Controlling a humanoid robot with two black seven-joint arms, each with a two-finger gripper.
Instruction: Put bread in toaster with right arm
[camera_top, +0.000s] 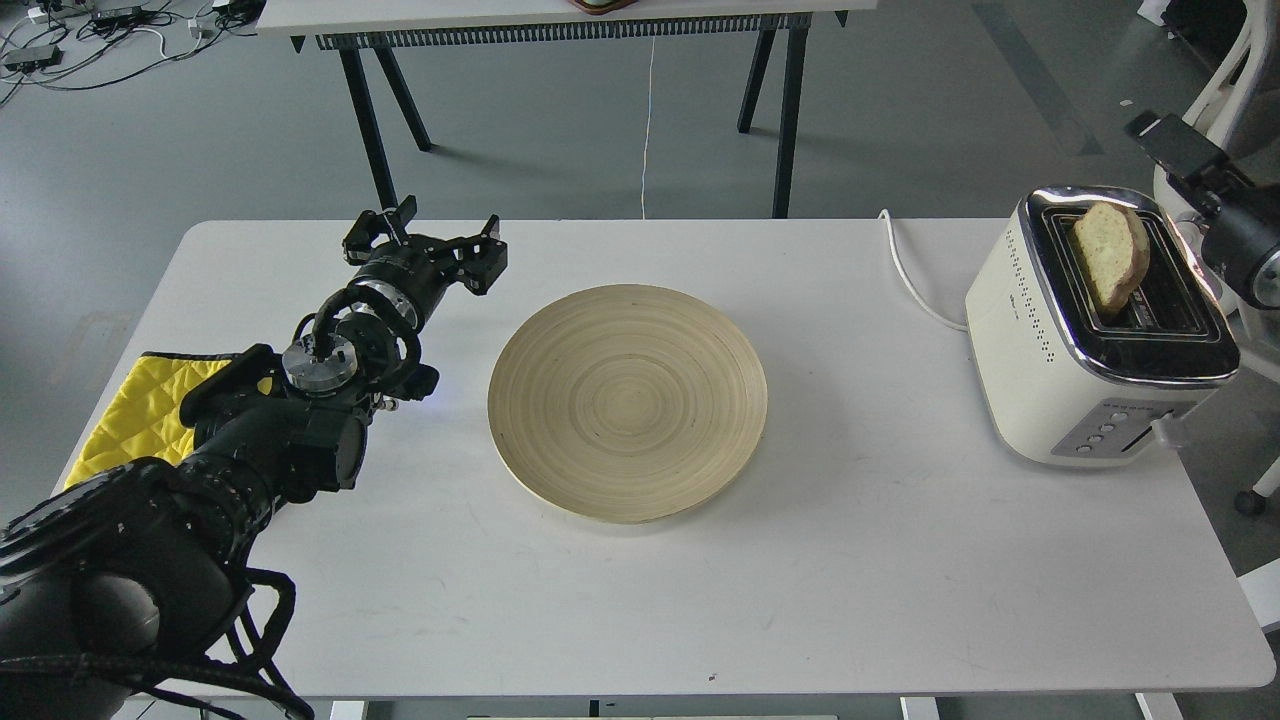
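The bread (1112, 255) stands on edge in a slot of the cream-white toaster (1020, 330) at the table's right end. Its rounded top half sticks out above the chrome top. My right gripper (1172, 146) is up and to the right of the toaster, clear of the bread and touching nothing. It shows as one dark block, so I cannot tell its fingers apart. My left gripper (428, 240) is open and empty above the table's left side, far from the toaster.
A wide round wooden plate (628, 400) lies at the table's middle. A yellow quilted cloth (140, 410) lies at the left edge under my left arm. The toaster's white cable (905, 270) runs off the back edge. A white chair (1215, 90) stands behind the toaster.
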